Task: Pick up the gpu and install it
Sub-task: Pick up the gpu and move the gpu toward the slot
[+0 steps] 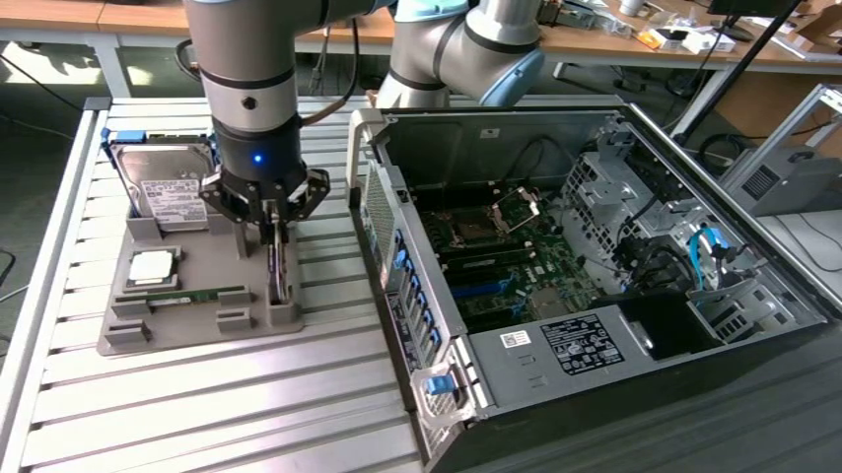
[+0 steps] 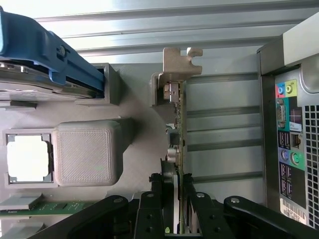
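Here the gray printed holder tray (image 1: 172, 333) sits on the slatted metal bench (image 1: 197, 414) and carries four parts: a hard drive (image 1: 165, 195) in a blue carrier propped at its far end, a processor chip (image 1: 152, 264) in a square pocket, a green memory stick (image 1: 191, 295) standing on its long edge in a slot, and the gpu (image 1: 275, 276) standing on edge in a slot along the side nearest the computer case (image 1: 487, 110). The end effector (image 1: 272, 236) hangs straight down over that slot, its fingers pressed against both faces of the gpu, pinching it while the card is seated in the tray. In the wrist view the gpu (image 2: 177, 124) runs edge-on away from the end effector (image 2: 177, 226), its metal bracket (image 2: 177, 59) at the far end. The case lies open just beside the tray, on the exterior view's right, holding the motherboard (image 1: 507, 256), a labelled power supply (image 1: 566, 345) and blue cables (image 1: 704, 246). Its rear port panel (image 2: 291, 124) faces the card, with a strip of bare bench between.
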You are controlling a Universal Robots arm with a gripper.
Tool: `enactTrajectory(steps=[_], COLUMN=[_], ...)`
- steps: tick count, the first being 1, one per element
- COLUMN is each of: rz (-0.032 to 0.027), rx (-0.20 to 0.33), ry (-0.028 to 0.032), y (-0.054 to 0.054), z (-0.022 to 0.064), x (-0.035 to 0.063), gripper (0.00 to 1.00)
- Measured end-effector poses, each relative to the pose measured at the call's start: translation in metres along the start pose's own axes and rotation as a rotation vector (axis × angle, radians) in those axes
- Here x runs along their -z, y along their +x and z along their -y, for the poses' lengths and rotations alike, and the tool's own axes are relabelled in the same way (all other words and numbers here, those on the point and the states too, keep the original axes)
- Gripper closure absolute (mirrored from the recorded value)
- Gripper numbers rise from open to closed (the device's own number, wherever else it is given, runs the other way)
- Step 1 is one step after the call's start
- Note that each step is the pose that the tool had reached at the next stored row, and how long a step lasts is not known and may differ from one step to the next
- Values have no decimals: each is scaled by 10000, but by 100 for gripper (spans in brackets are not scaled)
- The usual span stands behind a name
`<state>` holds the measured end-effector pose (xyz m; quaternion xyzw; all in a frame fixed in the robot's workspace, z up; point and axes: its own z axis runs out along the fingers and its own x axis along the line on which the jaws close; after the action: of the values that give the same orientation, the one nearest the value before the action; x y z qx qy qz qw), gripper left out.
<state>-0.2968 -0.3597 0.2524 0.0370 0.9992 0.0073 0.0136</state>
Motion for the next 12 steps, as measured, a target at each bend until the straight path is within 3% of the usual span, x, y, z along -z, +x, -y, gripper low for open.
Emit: enactTrajectory(steps=[12], rz=[1], rx=[0], ry=[0], y=[-1], z=[-1], x=[37], gripper=[73])
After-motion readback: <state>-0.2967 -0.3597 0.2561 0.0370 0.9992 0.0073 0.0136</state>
